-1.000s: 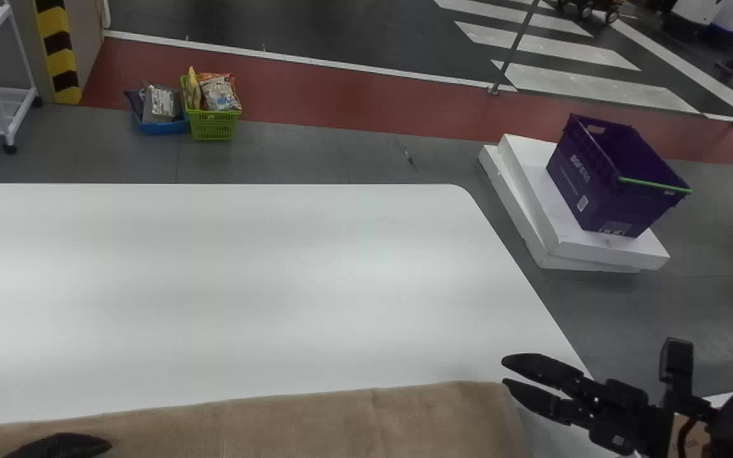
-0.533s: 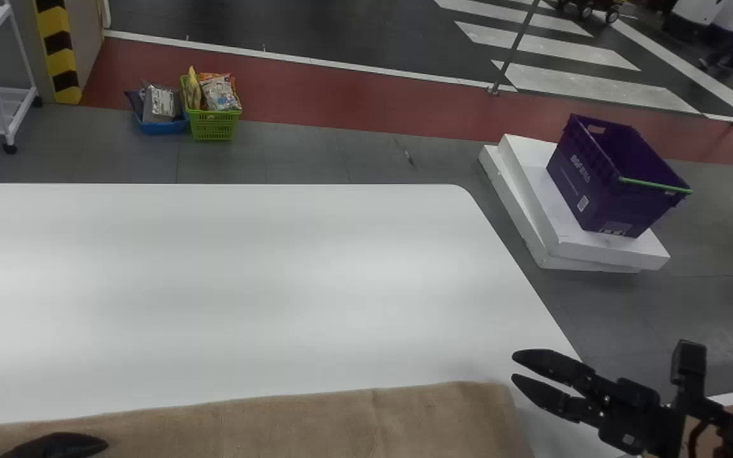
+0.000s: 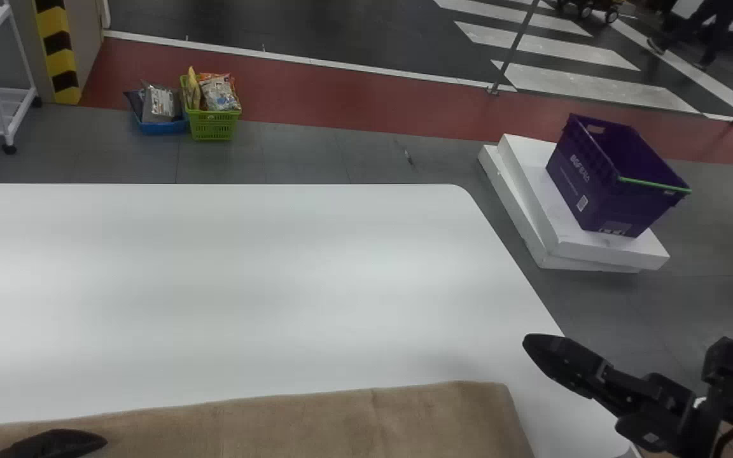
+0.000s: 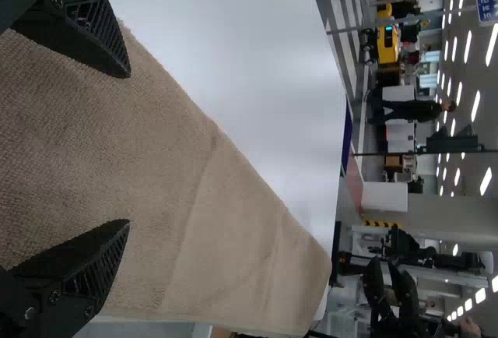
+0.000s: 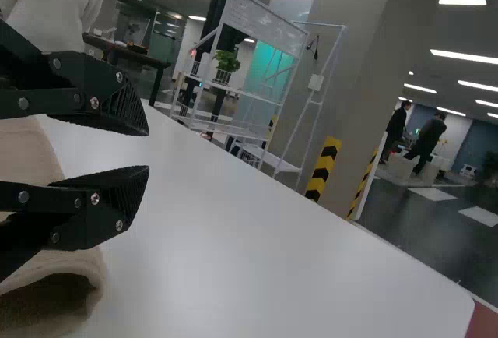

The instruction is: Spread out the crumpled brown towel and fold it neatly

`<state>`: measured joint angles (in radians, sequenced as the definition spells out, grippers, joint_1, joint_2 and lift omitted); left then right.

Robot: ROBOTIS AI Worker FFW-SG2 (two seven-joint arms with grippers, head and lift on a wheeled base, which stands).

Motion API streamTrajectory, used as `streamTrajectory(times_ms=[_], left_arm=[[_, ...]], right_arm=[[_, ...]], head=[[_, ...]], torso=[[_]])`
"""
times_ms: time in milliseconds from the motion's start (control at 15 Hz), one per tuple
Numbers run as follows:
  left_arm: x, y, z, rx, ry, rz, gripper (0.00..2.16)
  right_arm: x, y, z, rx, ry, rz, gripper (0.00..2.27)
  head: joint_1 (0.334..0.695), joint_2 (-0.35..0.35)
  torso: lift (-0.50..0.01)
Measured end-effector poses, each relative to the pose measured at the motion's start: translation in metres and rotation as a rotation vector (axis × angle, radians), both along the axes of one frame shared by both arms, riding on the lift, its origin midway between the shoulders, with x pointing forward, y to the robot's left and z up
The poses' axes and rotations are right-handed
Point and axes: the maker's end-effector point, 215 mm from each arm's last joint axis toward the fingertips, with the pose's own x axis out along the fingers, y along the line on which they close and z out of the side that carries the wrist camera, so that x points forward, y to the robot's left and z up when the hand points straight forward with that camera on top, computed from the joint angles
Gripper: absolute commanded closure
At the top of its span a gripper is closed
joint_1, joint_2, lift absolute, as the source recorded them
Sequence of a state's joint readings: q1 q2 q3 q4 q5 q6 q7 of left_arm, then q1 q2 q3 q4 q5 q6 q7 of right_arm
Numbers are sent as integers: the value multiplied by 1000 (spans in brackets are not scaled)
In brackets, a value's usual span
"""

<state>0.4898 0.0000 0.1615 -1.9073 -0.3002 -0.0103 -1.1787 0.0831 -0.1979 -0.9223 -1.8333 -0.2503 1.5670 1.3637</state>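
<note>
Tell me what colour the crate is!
The crate is purple, with one green edge; the head view shows it best.

Room to pass spans the table [image 3: 245,286] beyond the towel [image 3: 315,426], left of the crate [image 3: 586,184].

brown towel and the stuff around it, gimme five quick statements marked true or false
1. The towel lies on the white table. True.
2. The left gripper is shut. False: the left gripper is open.
3. The right gripper is closing. True.
4. The purple crate stands on the table. False: the purple crate sits on white slabs beyond it.
5. The green basket holds packets. True.
</note>
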Motion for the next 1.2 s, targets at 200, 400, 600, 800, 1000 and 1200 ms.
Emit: streamTrajectory(times_ms=[200, 400, 600, 800, 1000, 1200], left_arm=[[0, 7, 12, -27, -10, 21, 144], [1, 21, 27, -54, -24, 49, 147], [2, 27, 31, -63, -30, 61, 147], [2, 27, 31, -63, -30, 61, 147], [1, 27, 31, -63, -30, 57, 147], [1, 26, 32, -62, -32, 55, 147]], right_arm=[[-4, 20, -19, -79, 64, 41, 1862], [-6, 27, -48, -152, 149, 59, 1858], [-6, 24, -65, -200, 188, 59, 1858], [-7, 12, -72, -212, 205, 37, 1858], [-10, 1, -70, -181, 204, 8, 1858], [-14, 1, -79, -187, 227, 14, 1858]], head=[[695, -350], [695, -350], [695, -350], [695, -350], [695, -350], [695, -350]], torso=[[-128], [-128], [-128], [-128], [-128], [-128]])
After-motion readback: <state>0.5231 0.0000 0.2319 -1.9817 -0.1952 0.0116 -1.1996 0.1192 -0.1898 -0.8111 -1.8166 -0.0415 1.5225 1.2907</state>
